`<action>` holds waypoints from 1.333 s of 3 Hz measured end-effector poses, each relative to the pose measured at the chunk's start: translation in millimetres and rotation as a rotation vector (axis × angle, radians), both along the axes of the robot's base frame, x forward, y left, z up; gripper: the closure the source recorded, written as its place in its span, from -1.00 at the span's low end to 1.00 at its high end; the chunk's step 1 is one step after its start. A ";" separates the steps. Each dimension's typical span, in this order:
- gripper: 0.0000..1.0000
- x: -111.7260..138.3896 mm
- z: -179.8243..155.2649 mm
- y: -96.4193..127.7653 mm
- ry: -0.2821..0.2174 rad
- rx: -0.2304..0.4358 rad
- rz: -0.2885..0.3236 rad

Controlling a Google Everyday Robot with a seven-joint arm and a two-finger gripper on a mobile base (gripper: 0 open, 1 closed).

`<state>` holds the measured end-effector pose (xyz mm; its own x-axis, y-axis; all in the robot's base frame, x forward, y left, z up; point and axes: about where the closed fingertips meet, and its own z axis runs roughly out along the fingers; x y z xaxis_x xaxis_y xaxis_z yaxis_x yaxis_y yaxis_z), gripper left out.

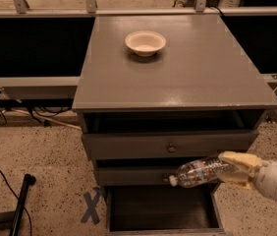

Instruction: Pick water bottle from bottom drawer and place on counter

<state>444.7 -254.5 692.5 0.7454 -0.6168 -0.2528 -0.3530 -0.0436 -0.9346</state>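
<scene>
1. Camera view, grip: note the end effector (225, 169) above the right side of the open bottom drawer (158, 206), clamped on the base end of the water bottle (201, 172).
2. Camera view, load: note the water bottle hanging near-level in the air above the bottom drawer, white cap pointing left, crossing in front of the middle drawer (128, 177) and clear of the dark interior below.
3. Step in hand, by judgement: carry from just above the bottom drawer up to the surface (187, 77), two drawers higher.
4. Keep the clamp firm but not crushing. Thin crinkled plastic probably gives and slips, with most of the length hanging free.
5. Draw back outward from the bottom drawer's front before rising. Otherwise risk catching the cap on the overhanging front lip of the surface above and behind.
6. Rise past that lip first, then move inward.
7. Set down on the bare near half, the side closest to the bottom drawer, away from the paper bowl (145, 42) farther back.
8. Release only once resting. Expect rolling if laid on its side.
</scene>
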 end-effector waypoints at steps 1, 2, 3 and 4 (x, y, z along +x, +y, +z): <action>1.00 14.5 67.5 17.0 -0.028 -0.036 0.035; 1.00 27.6 123.4 19.0 -0.048 -0.035 0.039; 1.00 27.4 165.2 6.1 -0.092 0.009 0.055; 1.00 27.4 165.2 6.1 -0.092 0.009 0.055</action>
<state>472.1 -248.4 857.7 0.7983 -0.5723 -0.1874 -0.2631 -0.0515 -0.9634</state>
